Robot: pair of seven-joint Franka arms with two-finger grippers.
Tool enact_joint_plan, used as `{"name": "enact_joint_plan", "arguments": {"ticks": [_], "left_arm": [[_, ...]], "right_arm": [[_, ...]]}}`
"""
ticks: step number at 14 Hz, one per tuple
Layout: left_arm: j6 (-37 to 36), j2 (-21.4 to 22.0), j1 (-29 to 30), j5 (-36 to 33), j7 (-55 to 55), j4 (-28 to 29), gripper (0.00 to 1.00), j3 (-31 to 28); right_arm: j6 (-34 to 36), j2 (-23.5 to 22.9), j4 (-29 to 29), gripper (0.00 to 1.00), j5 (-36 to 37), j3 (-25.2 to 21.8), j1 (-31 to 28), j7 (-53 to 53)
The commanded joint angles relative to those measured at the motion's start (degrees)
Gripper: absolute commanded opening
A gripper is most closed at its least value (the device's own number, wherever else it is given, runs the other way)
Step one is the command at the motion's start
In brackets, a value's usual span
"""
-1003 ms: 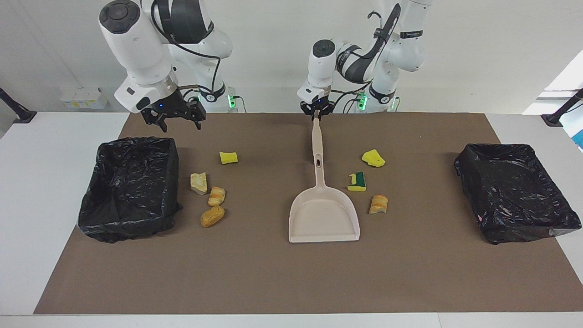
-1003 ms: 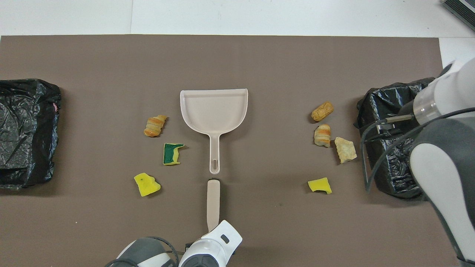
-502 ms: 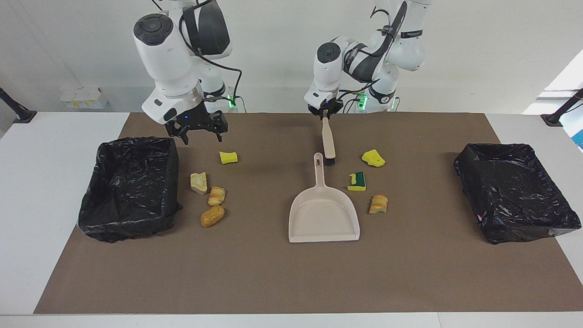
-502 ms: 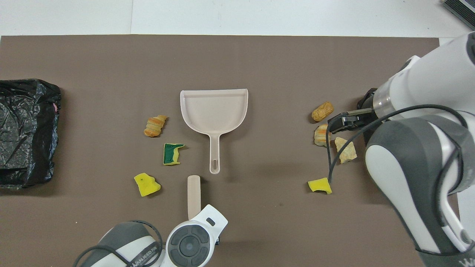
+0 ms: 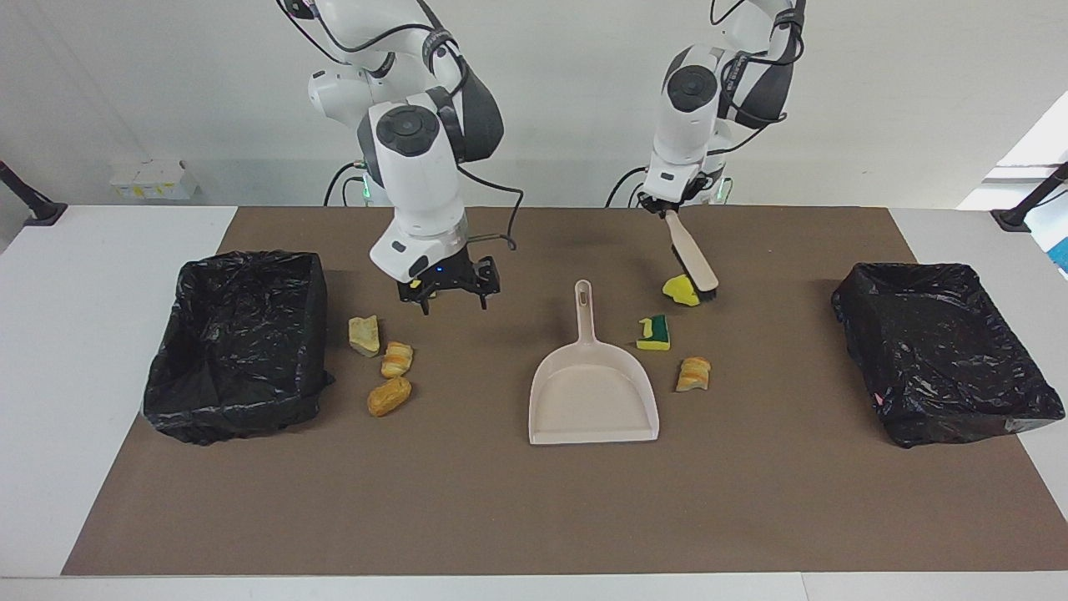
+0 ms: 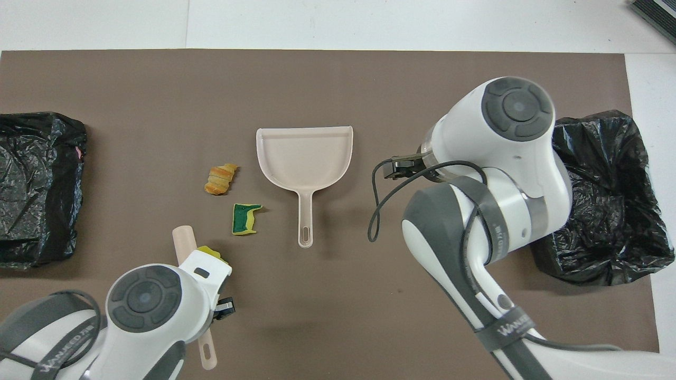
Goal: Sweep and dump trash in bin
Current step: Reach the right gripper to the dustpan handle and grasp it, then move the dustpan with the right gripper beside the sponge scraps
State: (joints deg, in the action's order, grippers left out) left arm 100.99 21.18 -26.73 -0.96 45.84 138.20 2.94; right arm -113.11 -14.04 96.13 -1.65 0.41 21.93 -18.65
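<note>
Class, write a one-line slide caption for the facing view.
Left gripper carries brush above yellow sponge; open right gripper hovers near dustpan.

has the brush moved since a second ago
Yes. The brush, shut in the left gripper, swung from the dustpan handle toward the left arm's end, passing above the yellow sponge chunk.
</note>
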Motion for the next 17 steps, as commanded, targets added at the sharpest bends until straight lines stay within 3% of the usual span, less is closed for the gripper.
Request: {"name": "enact_joint_plan", "arguments": {"ticks": [1,3,7,13,17], "left_arm": [[-0.01,0.53,5.79,-1.15,0.31,0.84,0.0,0.84],[2.7,0.44,9.22,-2.12,0.22,1.62,0.0,0.93],[6.06,0.17,10.29,-2.12,-0.39,3.74,0.0,0.84],[5.27,0.52,12.31,-2.12,-5.75,4.35,0.0,0.58],[5.18,0.61,12.4,-2.12,-6.89,4.35,0.0,0.58]], "right_arm": [[-5.52,-2.64,0.03,1.0,-0.64,0.03,3.98,-7.07],[-8.77,-4.75,-0.33,1.0,-0.37,0.03,7.05,-11.21],[-10.37,-11.96,-4.45,1.0,2.34,-0.15,15.49,-23.16],[-12.48,-12.15,-3.23,0.65,3.84,-0.06,17.62,-23.8],[-13.36,-12.32,-2.17,0.62,5.16,0.03,18.67,-22.66]]}}
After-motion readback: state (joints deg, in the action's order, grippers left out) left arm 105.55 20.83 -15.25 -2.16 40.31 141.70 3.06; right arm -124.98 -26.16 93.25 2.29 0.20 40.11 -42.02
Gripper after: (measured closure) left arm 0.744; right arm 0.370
